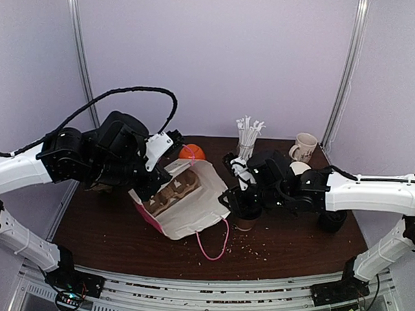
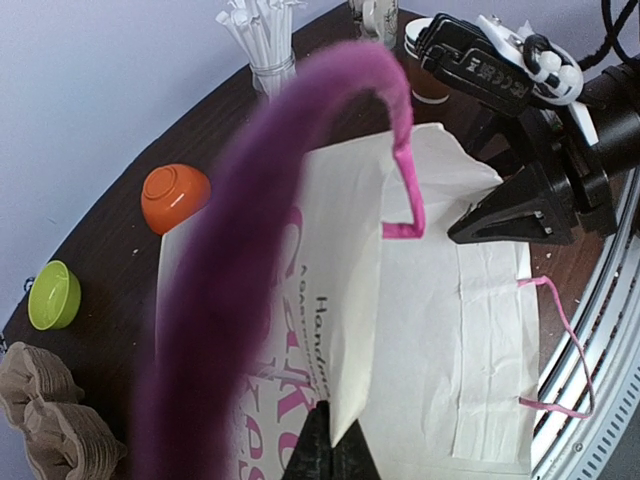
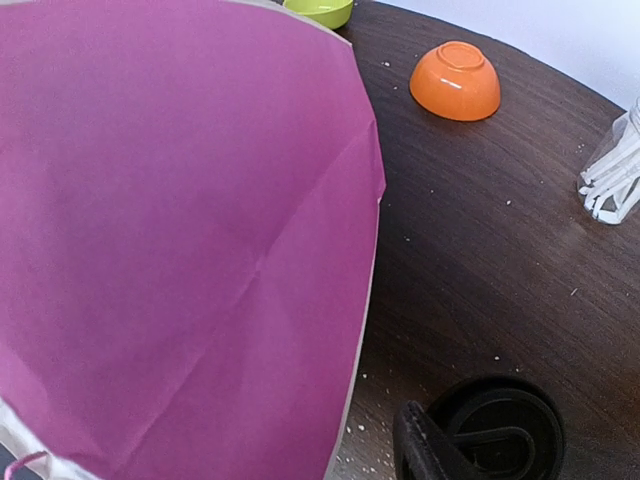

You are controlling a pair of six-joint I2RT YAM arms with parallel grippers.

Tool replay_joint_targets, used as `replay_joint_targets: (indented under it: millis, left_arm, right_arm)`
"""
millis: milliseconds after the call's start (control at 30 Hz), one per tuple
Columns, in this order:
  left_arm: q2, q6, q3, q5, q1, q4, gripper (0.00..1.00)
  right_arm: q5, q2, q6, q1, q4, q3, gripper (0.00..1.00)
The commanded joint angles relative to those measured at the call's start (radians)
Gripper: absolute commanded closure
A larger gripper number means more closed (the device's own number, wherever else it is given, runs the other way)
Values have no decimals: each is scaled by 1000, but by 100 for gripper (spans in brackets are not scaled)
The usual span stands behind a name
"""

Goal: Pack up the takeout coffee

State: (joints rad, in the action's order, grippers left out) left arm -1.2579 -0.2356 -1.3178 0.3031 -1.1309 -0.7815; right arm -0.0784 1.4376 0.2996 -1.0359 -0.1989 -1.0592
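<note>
Kraft paper with a black lid: the takeout coffee (image 1: pixel 244 224) stood on the desk (image 1: pixel 293 249) just right of centre in the top view, close beside the mouth of the paper bag (image 1: pixel 191 213). My right tool (image 1: pixel 243 207) hung directly over it, jaws slanting left toward the bag. In the right wrist view the lid sat in the lower right corner with one finger (image 3: pixel 415 450) above it, overlapping its rim in the view. The jaws were not gripping the cup. My left tool (image 2: pixel 332 455) was clenched on the bag's upper edge, lifting the mouth open toward the cup. A cardboard cup carrier (image 1: pixel 175 188) lay seemingly inside.

I judged the cup light if empty and top-heavy if full. Its walls were soft, so too hard a squeeze would buckle the paper or pop the lid off. The plastic lid looked slick. The best hold seemed to be just under the rim, where the rolled edge and lid stiffen the wall. It wanted modest pressure and had to be kept upright.
</note>
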Motion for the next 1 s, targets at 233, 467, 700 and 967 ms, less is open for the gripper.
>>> replay_joint_targets:
  millis: [233,467,700,967]
  left_arm:
    - [110,-16,-88,117,6,173,100]
    - [136,-281,29,0,22,239,100]
    - [130,-502,40,-39,176,173,100]
    - [17,-555,-167,-104,276,20,100]
  right_arm:
    - [-71,-6,8,-3,182,-200,59]
    - [-9,61,31,4,-265,-511,42]
    - [56,-55,55,12,-286,-506,8]
    - [32,-134,37,27,-232,-536,5]
